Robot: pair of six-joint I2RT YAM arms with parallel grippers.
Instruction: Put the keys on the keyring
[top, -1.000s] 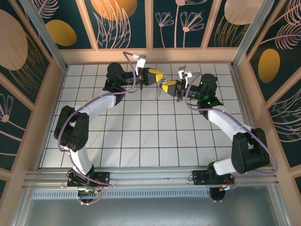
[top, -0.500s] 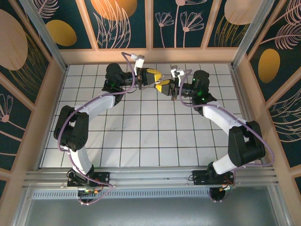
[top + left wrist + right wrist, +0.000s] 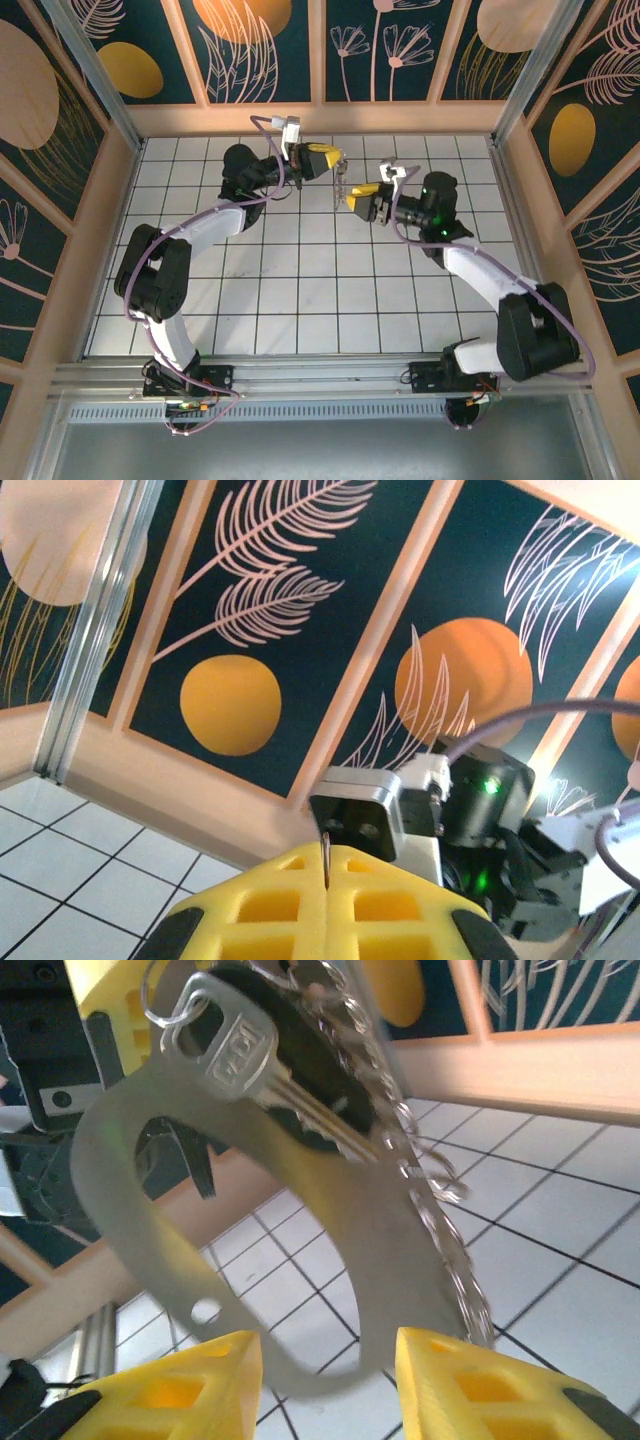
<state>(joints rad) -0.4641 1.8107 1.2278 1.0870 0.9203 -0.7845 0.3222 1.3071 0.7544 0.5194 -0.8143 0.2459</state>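
My left gripper (image 3: 337, 158) is raised over the back of the tiled floor, its yellow fingers (image 3: 300, 910) shut on a thin metal ring edge (image 3: 326, 858). From it hangs the keyring (image 3: 343, 185). In the right wrist view this is a flat grey metal loop (image 3: 400, 1260) with a small wire ring (image 3: 163, 1005), a silvery key (image 3: 240, 1050) threaded on that ring, and a chain (image 3: 430, 1180). My right gripper (image 3: 330, 1360) stands open just below the loop's lower end, one yellow finger (image 3: 190, 1385) on each side. In the top view it (image 3: 352, 198) sits right of the hanging loop.
The white tiled floor (image 3: 300, 290) lies well below both grippers. A wooden back wall (image 3: 320, 118) runs close behind them. The right arm's wrist block (image 3: 480, 800) faces the left gripper at short range.
The right gripper was shut close against the left gripper; it has opened and moved slightly lower. The left gripper has stayed at the same height, with the keyring hanging free from it.
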